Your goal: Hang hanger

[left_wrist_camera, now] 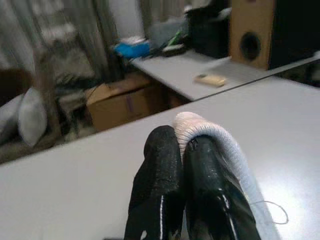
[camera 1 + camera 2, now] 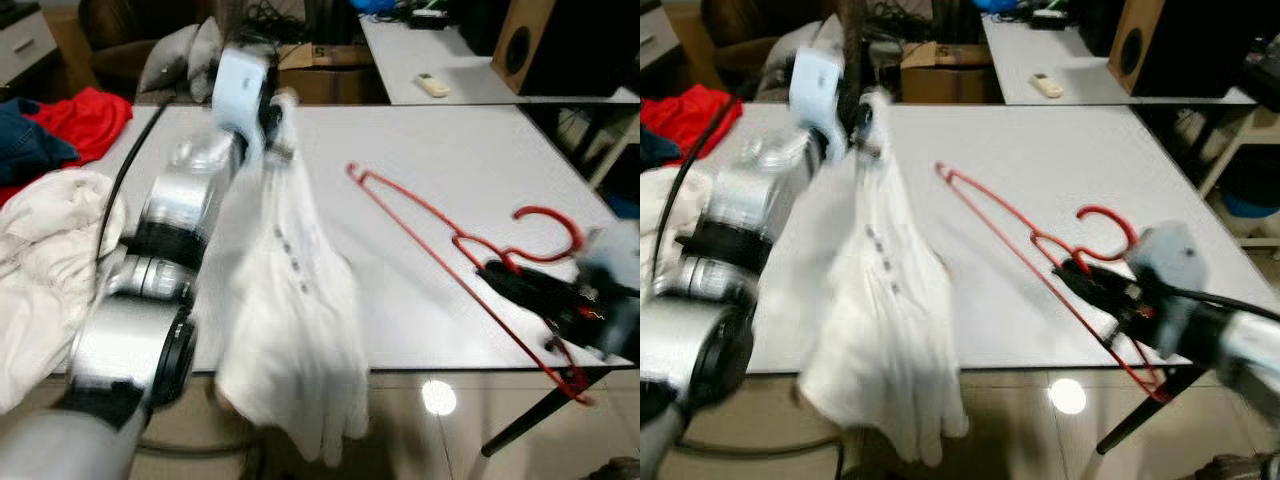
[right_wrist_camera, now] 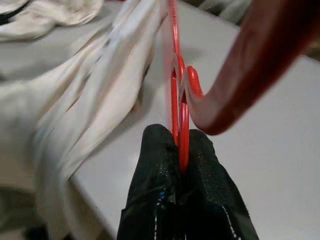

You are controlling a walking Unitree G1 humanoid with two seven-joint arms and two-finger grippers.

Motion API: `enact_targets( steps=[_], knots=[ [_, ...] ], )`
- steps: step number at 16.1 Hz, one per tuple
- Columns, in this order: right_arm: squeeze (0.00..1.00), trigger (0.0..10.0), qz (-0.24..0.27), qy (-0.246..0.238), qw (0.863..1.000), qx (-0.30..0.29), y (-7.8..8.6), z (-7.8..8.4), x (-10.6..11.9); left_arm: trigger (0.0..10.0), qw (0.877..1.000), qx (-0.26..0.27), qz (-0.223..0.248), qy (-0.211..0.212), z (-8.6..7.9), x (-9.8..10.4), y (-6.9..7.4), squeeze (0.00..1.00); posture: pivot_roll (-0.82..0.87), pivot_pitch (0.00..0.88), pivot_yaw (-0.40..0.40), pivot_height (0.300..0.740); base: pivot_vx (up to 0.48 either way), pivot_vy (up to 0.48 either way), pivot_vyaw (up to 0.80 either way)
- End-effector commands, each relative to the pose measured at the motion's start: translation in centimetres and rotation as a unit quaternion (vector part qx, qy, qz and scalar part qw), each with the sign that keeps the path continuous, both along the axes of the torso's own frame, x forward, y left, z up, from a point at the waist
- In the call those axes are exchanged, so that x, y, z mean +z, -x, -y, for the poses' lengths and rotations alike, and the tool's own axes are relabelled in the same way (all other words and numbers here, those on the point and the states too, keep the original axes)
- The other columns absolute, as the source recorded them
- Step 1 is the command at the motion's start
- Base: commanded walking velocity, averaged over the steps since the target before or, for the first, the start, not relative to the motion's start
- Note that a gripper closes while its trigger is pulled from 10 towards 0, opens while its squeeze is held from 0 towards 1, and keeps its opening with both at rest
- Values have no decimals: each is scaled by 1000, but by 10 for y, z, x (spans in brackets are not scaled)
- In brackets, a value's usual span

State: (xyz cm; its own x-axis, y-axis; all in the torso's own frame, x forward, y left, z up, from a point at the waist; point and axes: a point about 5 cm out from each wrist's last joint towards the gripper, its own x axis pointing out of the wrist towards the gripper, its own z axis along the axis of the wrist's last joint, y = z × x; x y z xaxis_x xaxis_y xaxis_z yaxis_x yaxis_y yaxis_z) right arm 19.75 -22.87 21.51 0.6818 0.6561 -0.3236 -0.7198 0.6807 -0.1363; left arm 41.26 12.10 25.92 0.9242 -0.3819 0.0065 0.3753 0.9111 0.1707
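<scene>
A white buttoned shirt (image 2: 295, 300) hangs from my left gripper (image 2: 272, 125), which is shut on its collar (image 1: 210, 135) and holds it above the white table (image 2: 450, 160). The shirt's lower part drops past the table's front edge. A red wire hanger (image 2: 455, 250) lies tilted over the table's right side, hook (image 2: 548, 232) toward the right edge. My right gripper (image 2: 1080, 275) is shut on the hanger's neck (image 3: 179, 130) just below the hook, near the table's front right corner.
A heap of cream cloth (image 2: 45, 260) lies on the table's left, with red (image 2: 85, 115) and dark blue (image 2: 30, 145) clothes behind it. A second table (image 2: 430, 60) with a remote stands behind, next to a speaker (image 2: 520, 40). A cardboard box (image 2: 320, 70) sits on the floor.
</scene>
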Motion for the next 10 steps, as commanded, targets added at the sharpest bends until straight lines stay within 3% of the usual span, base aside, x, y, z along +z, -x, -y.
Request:
enact_targets(
  steps=[1, 4, 9, 10],
  knots=[
    [0, 10000, -3, -5, 999, 33, 5, -3, 8, 10000, 1000, -9, 16, -8, 1, 10, -3, 0, -95, 0, 43, 740, 0, 0, 0],
    [0, 10000, -19, -14, 995, 92, 7, -11, 19, 10000, 999, -15, 29, -21, -3, 24, -9, 0, -95, 0, 45, 740, 0, 0, 0],
    [0, 10000, -50, 62, 990, 117, -14, -23, 0, 10000, 989, -138, 53, 6, 17, 52, -4, 0, -95, 0, 55, 740, 0, 0, 0],
    [0, 10000, -49, 70, 989, 124, -24, -27, -3, 10000, 983, -171, 57, 34, 18, 62, -1, 0, -91, 0, 47, 740, 0, 0, 0]
  ],
)
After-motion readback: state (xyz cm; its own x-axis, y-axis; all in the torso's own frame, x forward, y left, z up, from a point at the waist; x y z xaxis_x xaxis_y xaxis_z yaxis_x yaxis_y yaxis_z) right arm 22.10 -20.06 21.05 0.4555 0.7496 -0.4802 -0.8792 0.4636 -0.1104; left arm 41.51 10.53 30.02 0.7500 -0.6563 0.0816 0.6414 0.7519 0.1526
